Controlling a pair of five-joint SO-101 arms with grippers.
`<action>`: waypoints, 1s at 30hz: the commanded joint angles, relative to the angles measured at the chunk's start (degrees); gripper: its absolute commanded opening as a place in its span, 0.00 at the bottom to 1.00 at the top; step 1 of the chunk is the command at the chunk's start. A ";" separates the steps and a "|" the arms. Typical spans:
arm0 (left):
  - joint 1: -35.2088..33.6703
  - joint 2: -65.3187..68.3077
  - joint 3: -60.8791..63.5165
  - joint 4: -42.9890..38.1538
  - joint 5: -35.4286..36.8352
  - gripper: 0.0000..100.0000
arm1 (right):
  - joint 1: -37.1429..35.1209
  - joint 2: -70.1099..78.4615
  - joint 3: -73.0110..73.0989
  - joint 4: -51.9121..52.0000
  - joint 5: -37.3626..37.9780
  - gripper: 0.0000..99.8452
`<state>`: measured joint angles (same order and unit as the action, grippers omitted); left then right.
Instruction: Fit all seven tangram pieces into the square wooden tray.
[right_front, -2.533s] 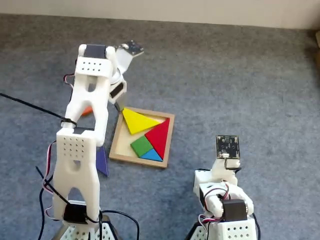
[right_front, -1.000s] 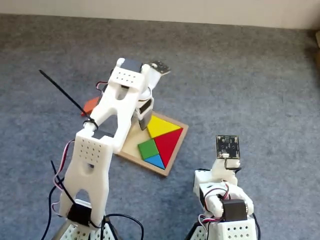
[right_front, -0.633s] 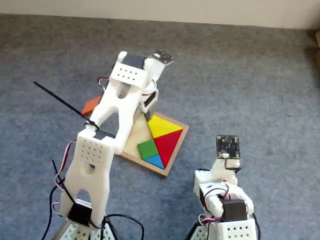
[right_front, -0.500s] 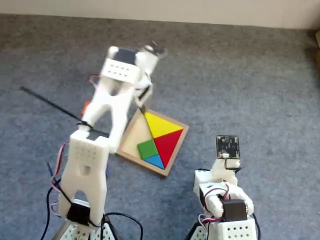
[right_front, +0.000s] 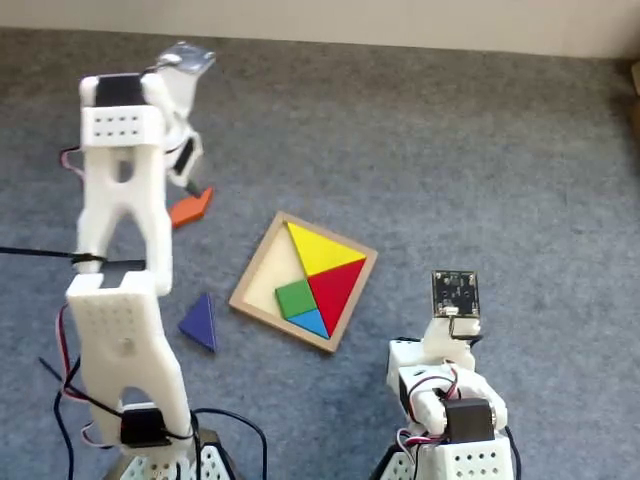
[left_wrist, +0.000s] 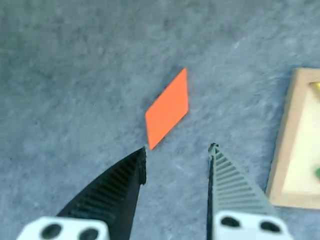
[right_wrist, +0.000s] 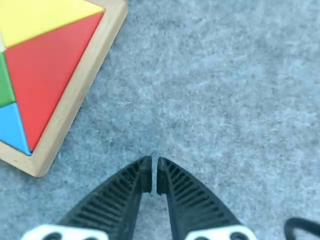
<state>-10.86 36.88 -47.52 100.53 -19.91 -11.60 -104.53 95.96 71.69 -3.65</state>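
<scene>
The square wooden tray (right_front: 262, 283) sits cornerwise on the grey carpet between the two arms. Its half toward the right arm is filled by the large yellow triangle (right_front: 318, 247) and the large red triangle (right_front: 335, 285) side by side, with the green square (right_front: 293, 297) and the small blue triangle (right_front: 310, 320) tucked against them (the half nearer the left arm is bare wood). Off the tray on the left arm's side lie a purple triangle (right_front: 199, 322), near the tray's corner, and an orange parallelogram (right_front: 188, 207) farther out. The left gripper (left_wrist: 177, 148) hangs over the carpet, jaws wide apart and empty. The parallelogram lies just ahead of its fingertips, with the near corner close to the black finger and the long axis slanting across the gap, so I judge a wrist turn is needed before closing. The right gripper (right_wrist: 153, 161), jaws all but touching on nothing, is well apart from it, at the tray's other side.
</scene>
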 joint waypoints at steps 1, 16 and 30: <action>-2.86 -7.69 5.41 0.53 -3.34 0.20 | 0.66 -1.27 7.78 0.40 -0.35 0.03; -3.21 -20.97 34.42 -18.11 -4.92 0.22 | 0.66 -1.27 7.78 0.40 -0.35 0.03; -2.86 -21.58 45.85 -28.13 -9.93 0.28 | 0.66 -1.27 7.78 0.40 -0.35 0.03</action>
<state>-13.23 19.21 -2.68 69.05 -26.33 -11.60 -104.53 95.96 71.69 -3.65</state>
